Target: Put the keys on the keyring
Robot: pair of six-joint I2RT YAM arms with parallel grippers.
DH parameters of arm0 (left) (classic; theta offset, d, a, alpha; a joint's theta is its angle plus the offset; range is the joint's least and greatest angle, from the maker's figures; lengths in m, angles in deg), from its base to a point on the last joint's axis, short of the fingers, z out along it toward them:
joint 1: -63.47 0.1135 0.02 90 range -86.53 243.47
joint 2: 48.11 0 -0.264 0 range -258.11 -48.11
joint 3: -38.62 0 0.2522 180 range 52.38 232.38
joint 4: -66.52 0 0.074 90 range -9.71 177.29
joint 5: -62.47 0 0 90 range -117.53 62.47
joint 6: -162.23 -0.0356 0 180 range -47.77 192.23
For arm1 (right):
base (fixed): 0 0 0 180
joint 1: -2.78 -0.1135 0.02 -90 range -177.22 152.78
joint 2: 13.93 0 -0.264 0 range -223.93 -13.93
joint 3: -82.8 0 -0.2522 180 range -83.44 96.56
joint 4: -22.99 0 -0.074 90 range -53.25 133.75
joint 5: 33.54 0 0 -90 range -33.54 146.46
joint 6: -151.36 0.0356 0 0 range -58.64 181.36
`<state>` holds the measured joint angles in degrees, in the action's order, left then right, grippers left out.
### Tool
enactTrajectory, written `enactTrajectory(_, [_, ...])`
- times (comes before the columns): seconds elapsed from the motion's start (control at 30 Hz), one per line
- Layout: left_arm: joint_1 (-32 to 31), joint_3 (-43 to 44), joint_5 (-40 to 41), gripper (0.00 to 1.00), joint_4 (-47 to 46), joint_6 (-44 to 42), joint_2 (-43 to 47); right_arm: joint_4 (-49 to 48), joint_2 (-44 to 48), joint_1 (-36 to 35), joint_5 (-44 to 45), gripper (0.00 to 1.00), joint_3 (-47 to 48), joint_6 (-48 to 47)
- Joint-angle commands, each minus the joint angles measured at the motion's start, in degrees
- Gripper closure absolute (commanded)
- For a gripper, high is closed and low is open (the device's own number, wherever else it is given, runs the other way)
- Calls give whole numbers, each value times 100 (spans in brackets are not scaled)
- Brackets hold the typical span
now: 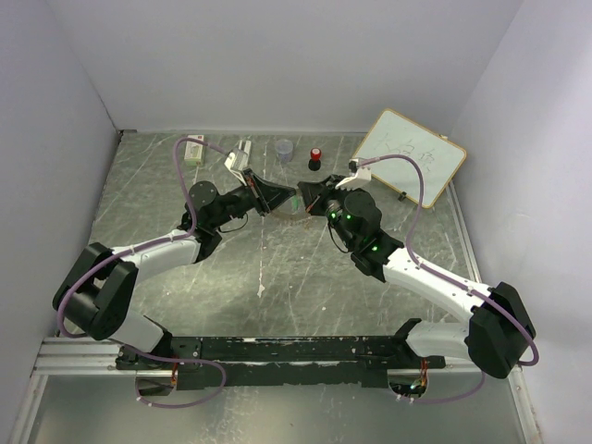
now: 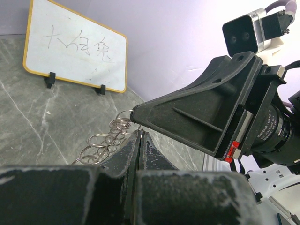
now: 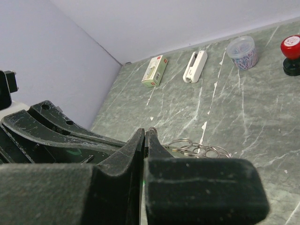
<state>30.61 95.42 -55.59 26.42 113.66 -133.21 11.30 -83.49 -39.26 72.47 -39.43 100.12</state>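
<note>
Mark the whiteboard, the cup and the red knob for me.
whiteboard (image 2: 75,47), left wrist view, middle of its white face.
cup (image 3: 242,51), right wrist view, its side wall.
red knob (image 3: 291,46), right wrist view, its red cap.

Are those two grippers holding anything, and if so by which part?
The keyring, a string of linked silver rings. The right gripper seems to pinch its raised end loop; the left gripper is shut beside it, its hold hidden.
</note>
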Motion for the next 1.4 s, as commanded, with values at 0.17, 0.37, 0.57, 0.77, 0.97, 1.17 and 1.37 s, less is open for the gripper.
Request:
enactTrajectory(0.17, [-62, 139, 54, 93, -361, 49, -85, -361, 89, 16, 8, 100, 48, 35])
enactTrajectory(0.37, [-62, 162, 88, 93, -387, 58, -108, -357, 98, 18, -10, 100, 47, 27])
enactTrajectory(0.57, [-62, 176, 130, 93, -370, 66, -121, -366, 126, 16, -26, 100, 46, 17])
enactTrajectory(0.77, [-62, 186, 155, 93, -385, 110, -160, -381, 144, 16, -45, 100, 37, 2])
enactTrajectory(0.97, [-62, 203, 180, 93, -388, 111, -176, -377, 175, 21, -54, 100, 29, -17])
enactTrajectory(1.17, [-51, 212, 236, 93, -303, 110, -177, -371, 221, 16, -54, 100, 11, -40])
enactTrajectory(1.37, [-24, 210, 265, 93, -292, 203, -198, -386, 256, 20, -89, 100, -15, -70])
